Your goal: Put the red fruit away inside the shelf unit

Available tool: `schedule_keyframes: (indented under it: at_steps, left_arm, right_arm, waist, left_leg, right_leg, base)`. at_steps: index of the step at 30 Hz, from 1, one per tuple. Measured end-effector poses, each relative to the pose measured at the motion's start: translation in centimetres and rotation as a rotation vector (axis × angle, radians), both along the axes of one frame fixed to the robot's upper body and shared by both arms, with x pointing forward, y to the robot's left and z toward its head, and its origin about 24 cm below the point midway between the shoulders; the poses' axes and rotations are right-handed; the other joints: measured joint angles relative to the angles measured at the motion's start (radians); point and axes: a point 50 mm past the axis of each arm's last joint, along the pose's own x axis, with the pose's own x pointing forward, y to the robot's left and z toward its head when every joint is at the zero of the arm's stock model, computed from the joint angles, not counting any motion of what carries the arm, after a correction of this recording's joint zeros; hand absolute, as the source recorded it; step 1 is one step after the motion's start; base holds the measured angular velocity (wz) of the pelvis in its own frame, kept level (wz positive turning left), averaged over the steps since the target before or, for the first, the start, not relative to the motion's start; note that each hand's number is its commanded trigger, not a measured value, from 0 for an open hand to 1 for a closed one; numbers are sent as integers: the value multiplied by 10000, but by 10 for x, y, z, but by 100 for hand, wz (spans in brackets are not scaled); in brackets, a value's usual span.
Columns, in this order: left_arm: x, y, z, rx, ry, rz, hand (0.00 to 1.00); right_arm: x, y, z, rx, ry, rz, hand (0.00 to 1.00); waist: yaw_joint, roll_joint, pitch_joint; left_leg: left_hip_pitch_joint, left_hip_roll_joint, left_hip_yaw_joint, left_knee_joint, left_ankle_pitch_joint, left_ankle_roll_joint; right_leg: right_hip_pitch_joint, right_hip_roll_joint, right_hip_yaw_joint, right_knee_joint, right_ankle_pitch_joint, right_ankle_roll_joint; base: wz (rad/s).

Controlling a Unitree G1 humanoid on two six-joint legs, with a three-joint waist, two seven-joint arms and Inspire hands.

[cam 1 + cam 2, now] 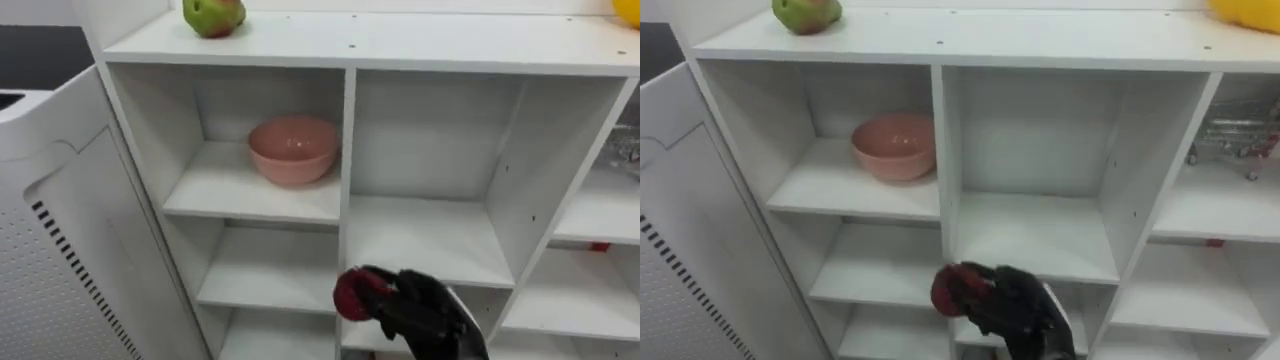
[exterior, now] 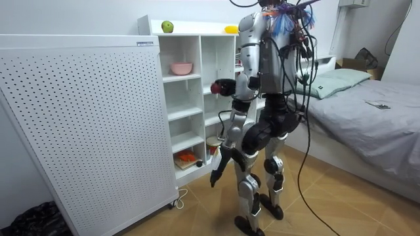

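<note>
I stand in front of a white open closet [image 1: 346, 140] with several compartments. My right hand [image 1: 428, 308] is raised before the lower middle shelf and shut on a dark red fruit [image 1: 350, 295], which sticks out to its left. A pink bowl [image 1: 293, 150] sits in the upper left compartment. On the closet's top lie a green apple [image 1: 212, 15] at the left and a yellow fruit [image 1: 630, 10] at the far right. In the room view my left hand [image 2: 216, 174] hangs low by my side.
A white perforated panel [image 1: 50, 250] stands close on the left of the closet. A wire basket [image 1: 1240, 140] sits in the right compartment. Lower shelves hold orange items [image 2: 187, 157]. A bed [image 2: 367, 111] stands behind me at the room view's right.
</note>
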Motion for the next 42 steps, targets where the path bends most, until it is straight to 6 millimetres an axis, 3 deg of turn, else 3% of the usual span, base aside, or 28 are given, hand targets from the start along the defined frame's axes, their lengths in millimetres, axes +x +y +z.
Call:
schedule_keyframes:
  at_steps: [5,10,14,18,21,25,30,42]
  left_arm:
    - [-2,-11,-3,-199,205,39,0]
    - [-1,-17,-3,-156,285,-334,0]
    - [4,-33,-4,-435,144,-875,0]
    - [8,-39,-2,-565,-96,-1085,0]
    - [8,-37,-2,-604,-121,-886,0]
    - [11,-32,0,-462,-318,-638,0]
    - [12,-31,0,-416,-403,-573,0]
    - [20,-29,4,-255,-969,-709,0]
  right_arm:
    - [-2,-6,-17,2429,1031,-1108,100]
    - [-2,-12,-31,4340,1901,-2272,100]
    - [2,-22,-32,5630,2079,-3154,100]
    - [9,-30,-28,6531,2057,-3732,100]
    - [21,-36,-19,6569,1877,-3833,100]
    - [48,-53,19,6909,898,-3815,100]
    - [71,-73,57,7815,38,-4687,100]
    - [86,-102,105,7804,-918,-5346,100]
  waist:
    - [257,249,104]
    - [445,261,100]
    - [466,252,100]
    - [508,178,115]
    - [504,118,123]
    - [525,-43,188]
    - [588,-111,230]
    - [740,-234,302]
  left_leg:
    - [-1337,-51,182,766,-46,62]
    - [-2604,-131,237,1489,-23,58]
    - [-3448,-302,231,1541,262,90]
    - [-4087,-292,217,1557,431,9]
    - [-4546,-303,235,1583,554,33]
    - [-5268,-309,209,1780,619,6]
    - [-5488,-280,321,1857,614,-2]
    - [-5867,-274,455,1994,584,4]
  right_leg:
    - [-1538,-222,79,1020,-138,-172]
    - [-2935,-486,63,1961,-416,-271]
    - [-3948,-808,107,2501,-444,-322]
    - [-4589,-818,120,2547,-357,-344]
    - [-5102,-872,93,2675,-289,-443]
    - [-5824,-910,66,2926,-264,-620]
    - [-6053,-885,86,3009,-285,-686]
    - [-6470,-1033,42,3211,-433,-689]
  base:
    - [-8]
    - [7]
    - [14]
    - [6]
    - [3]
    - [9]
    - [2]
    - [3]
